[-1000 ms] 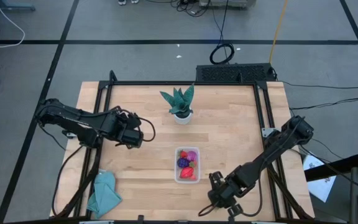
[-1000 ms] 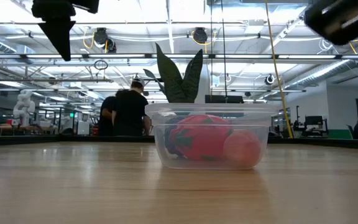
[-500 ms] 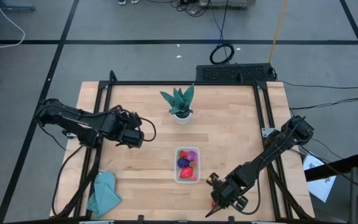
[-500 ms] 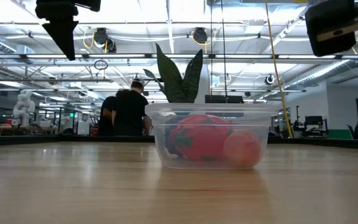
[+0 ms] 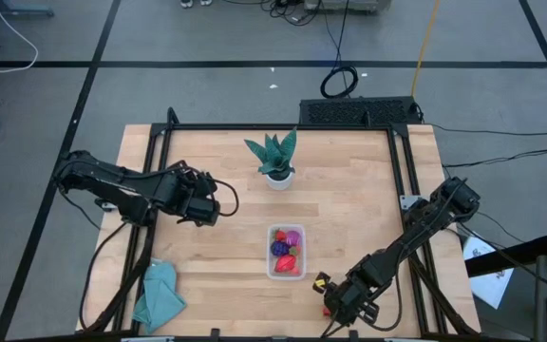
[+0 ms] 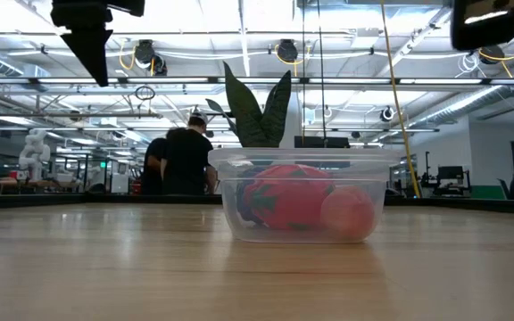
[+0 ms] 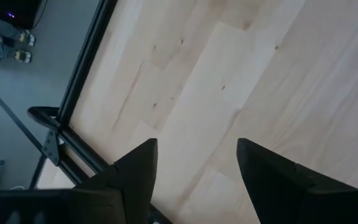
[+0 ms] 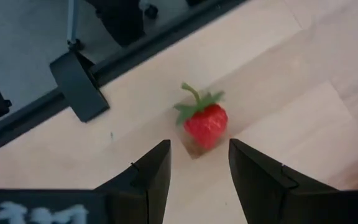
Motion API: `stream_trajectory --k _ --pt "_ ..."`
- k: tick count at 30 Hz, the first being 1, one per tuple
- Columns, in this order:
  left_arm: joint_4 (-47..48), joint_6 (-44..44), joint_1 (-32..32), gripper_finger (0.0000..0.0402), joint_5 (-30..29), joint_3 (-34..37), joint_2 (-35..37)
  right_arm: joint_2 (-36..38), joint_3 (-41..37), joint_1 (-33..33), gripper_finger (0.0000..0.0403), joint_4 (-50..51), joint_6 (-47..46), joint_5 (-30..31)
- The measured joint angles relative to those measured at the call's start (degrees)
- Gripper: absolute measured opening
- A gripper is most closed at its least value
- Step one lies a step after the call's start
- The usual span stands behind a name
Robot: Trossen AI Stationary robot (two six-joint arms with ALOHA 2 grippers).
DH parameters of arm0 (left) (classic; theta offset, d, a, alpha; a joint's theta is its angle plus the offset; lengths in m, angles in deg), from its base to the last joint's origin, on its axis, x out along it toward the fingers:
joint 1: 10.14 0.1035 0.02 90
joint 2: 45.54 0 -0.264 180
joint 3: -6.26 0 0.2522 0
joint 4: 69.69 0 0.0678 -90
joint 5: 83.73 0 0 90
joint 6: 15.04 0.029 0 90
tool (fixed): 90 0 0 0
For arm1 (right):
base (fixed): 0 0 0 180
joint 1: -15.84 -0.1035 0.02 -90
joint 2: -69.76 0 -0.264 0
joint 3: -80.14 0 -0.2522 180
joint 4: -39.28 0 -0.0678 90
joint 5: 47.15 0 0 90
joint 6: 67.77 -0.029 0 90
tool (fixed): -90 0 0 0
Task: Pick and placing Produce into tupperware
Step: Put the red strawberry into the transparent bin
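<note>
The clear tupperware (image 5: pixel 286 251) stands on the wood table and holds several toy fruits; the low view shows a red and a pale pink one through its wall (image 6: pixel 302 196). One red strawberry (image 8: pixel 205 122) with a green stem lies on the table near the near edge (image 5: pixel 327 310). My right gripper (image 8: pixel 197 168) is open above the table, its fingers short of the strawberry and pointing at it (image 5: pixel 333 300). My left gripper (image 7: pixel 197 158) is open over bare wood on the table's left half (image 5: pixel 218 205).
A green potted plant in a white pot (image 5: pixel 275 160) stands behind the tupperware toward the far edge. A teal cloth (image 5: pixel 160 293) lies at the near left corner. The black table frame (image 8: pixel 79 84) runs close in front of the strawberry. People stand in the room beyond the table (image 6: pixel 186 156).
My right gripper has turned somewhat by the near edge, and points mostly down toward the strawberry there. The strawberry, the tupperware and my left arm have kept still.
</note>
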Motion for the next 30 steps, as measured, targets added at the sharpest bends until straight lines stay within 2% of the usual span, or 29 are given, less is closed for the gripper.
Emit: stream_trajectory --k 7,13,30 --pt "-0.93 -2.86 0.00 0.0225 0.00 0.00 0.00 0.00 -0.18 -1.72 0.0150 -2.98 2.02 -0.03" --pt "-0.97 -3.61 0.00 0.0225 0.00 0.00 -0.01 0.02 -4.02 -1.79 0.0152 -8.31 0.62 -0.08" --pt "-0.96 -3.31 0.00 0.0225 0.00 0.00 0.01 0.02 -4.64 0.51 0.0204 -9.73 -0.50 -0.03"
